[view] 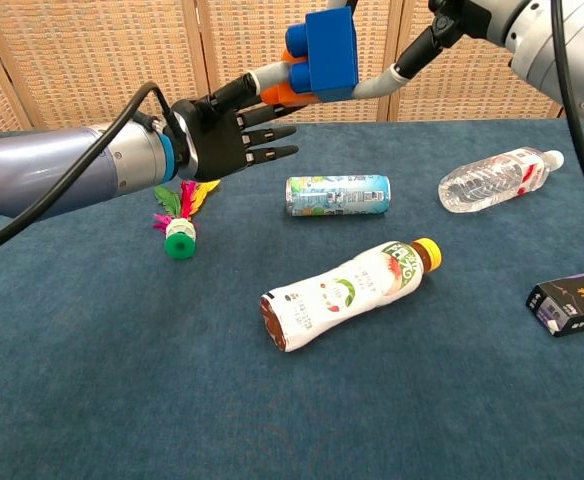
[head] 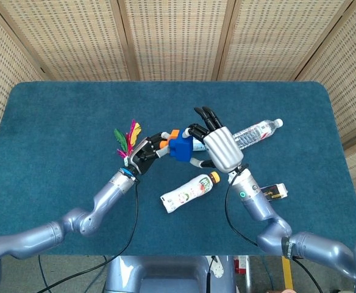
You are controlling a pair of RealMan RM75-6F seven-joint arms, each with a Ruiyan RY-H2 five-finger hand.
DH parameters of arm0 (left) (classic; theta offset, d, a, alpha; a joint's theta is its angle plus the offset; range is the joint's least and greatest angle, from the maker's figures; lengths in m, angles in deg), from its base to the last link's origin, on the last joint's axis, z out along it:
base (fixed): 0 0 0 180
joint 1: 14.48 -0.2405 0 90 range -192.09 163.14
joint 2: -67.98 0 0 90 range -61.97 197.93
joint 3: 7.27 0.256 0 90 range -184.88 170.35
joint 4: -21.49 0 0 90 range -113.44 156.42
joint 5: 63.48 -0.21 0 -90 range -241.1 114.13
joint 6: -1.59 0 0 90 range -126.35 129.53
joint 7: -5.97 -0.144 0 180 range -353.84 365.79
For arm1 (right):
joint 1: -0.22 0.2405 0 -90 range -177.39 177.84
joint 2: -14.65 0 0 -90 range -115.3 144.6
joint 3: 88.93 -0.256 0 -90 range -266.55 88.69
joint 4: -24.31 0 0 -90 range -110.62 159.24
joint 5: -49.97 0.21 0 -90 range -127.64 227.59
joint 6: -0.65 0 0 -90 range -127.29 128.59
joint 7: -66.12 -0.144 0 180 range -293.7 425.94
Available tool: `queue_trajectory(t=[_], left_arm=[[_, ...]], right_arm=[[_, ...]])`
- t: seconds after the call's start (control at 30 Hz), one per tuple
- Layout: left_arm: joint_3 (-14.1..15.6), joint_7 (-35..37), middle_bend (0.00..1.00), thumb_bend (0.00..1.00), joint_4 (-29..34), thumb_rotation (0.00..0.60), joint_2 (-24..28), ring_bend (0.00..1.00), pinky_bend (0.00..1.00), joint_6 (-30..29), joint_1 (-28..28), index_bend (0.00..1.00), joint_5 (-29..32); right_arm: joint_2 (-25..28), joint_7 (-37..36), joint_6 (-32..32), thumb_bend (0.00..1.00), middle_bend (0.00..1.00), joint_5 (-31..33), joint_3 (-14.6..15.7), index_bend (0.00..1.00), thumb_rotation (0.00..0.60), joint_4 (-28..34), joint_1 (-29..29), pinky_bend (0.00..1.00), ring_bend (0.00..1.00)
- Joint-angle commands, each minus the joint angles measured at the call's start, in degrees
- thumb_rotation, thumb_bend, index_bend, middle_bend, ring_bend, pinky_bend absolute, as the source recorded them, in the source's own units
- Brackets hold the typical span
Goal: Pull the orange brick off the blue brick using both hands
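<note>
The blue brick (head: 181, 148) (view: 327, 52) is held up in the air above the table's middle, with the orange brick (head: 173, 133) (view: 284, 93) still pressed against its left side. My left hand (head: 146, 151) (view: 222, 135), black, reaches in from the left and pinches the orange brick with its upper fingers while the others are spread. My right hand (head: 218, 147) (view: 472, 18), silver, grips the blue brick from the right; in the chest view most of it is cut off at the top edge.
On the blue cloth lie a feathered shuttlecock (head: 127, 137) (view: 180, 228), a can (view: 338, 195), a clear water bottle (head: 258, 132) (view: 497, 180), a white drink bottle (head: 189, 191) (view: 347, 290) and a black box (head: 276, 191) (view: 572, 300).
</note>
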Motion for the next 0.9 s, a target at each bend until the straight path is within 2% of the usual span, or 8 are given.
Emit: queue_trajectory(t=[0.03, 0.3, 0.53, 0.9], left_arm=[[0.01, 0.0, 0.57, 0.48, -0.1, 0.6, -0.09, 0.0, 0.0, 0.02, 0.0, 0.64, -0.06], [0.07, -0.22, 0.57, 0.48, -0.06, 0.6, -0.04, 0.0, 0.0, 0.03, -0.1, 0.64, -0.31], [-0.5, -0.17, 0.57, 0.49, -0.72, 0.6, 1.8, 0.0, 0.0, 0.01, -1.03, 0.64, 0.07], [-0.78, 1.13, 0.57, 0.5, -1.88, 0.6, 5.99, 0.0, 0.0, 0.27, -3.18, 0.64, -0.92]], right_arm=[[-0.26, -0.06, 0.16, 0.14, 0.47, 0.17, -0.1, 0.52, 0.6, -0.34, 0.16, 0.0, 0.05], [0.28, -0.44, 0.68, 0.3, 0.48, 0.11, 0.07, 0.53, 0.6, -0.21, 0.03, 0.0, 0.05], [3.09, -2.59, 2.78, 0.34, 0.49, -2.14, 0.9, 0.54, 0.6, 0.22, -1.15, 0.0, 0.06], [6.34, -4.04, 4.73, 0.35, 0.49, -4.05, 2.07, 0.54, 0.6, 0.72, -2.71, 0.0, 0.06]])
